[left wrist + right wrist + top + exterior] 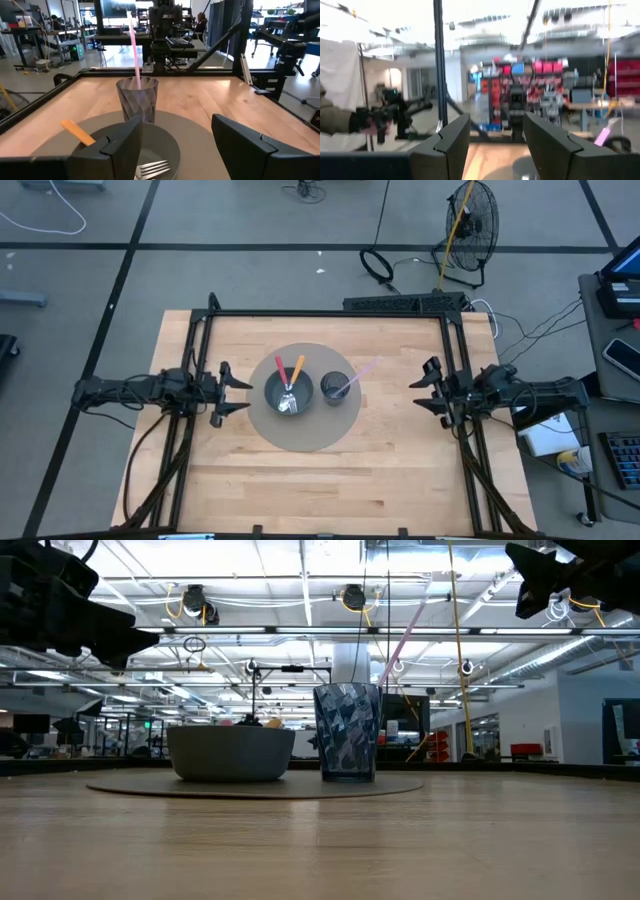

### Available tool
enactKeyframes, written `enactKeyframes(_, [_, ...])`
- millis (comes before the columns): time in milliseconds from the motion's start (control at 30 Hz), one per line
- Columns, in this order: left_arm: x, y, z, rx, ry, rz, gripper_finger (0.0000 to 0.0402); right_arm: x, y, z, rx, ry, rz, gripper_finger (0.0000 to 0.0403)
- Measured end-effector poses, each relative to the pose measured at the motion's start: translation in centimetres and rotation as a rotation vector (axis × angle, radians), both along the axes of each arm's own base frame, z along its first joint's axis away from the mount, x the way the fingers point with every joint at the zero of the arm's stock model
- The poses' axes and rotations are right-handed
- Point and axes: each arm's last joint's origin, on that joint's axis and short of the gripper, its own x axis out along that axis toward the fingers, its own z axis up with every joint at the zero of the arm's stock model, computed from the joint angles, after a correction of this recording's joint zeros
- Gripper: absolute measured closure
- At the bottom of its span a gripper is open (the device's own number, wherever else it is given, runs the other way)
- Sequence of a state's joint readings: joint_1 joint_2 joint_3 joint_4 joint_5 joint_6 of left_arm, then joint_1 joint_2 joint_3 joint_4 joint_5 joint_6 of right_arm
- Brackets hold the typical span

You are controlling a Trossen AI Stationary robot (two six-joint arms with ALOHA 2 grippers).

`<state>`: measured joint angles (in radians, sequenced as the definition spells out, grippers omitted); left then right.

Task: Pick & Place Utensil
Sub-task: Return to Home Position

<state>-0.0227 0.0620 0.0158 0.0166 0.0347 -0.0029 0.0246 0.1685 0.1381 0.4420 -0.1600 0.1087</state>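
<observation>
A grey bowl (pixel 289 391) and a dark patterned cup (pixel 335 388) stand on a round grey mat (pixel 305 430) at the table's middle. Two metal utensils lie in the bowl, heads down, with a red handle (pixel 281 366) and an orange handle (pixel 296 368) leaning on its far rim. Fork tines (pixel 152 170) show in the left wrist view. A pink straw (pixel 362 372) stands in the cup (pixel 138 100), slanting out over its rim. My left gripper (pixel 240 393) hovers open just left of the bowl. My right gripper (pixel 418 395) hovers open right of the mat.
A black frame (pixel 330 313) borders the wooden table's far, left and right sides. Bare wood lies between the mat and the near edge. In the low view both grippers (pixel 100 640) (pixel 540 585) hang well above the tabletop.
</observation>
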Motion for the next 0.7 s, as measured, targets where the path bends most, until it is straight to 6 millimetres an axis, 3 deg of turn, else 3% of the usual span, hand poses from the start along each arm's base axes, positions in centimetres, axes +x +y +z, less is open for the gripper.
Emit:
enactKeyframes(67, [0.0, 0.0, 0.0, 0.0, -0.001, 0.0, 0.0158, 0.0, 0.0, -0.8, -0.002, -0.048, 0.0, 0.0222])
enactKeyframes(233, [0.0, 0.0, 0.0, -0.002, 0.0, 0.0, 0.0158, -0.3, 0.0, -0.4, 0.04, -0.124, 0.008, 0.0222])
enactKeyframes(700, [0.0, 0.0, 0.0, -0.002, -0.001, 0.001, 0.0158, 0.4, 0.0, -2.3, 0.104, 0.1, 0.031, 0.0222])
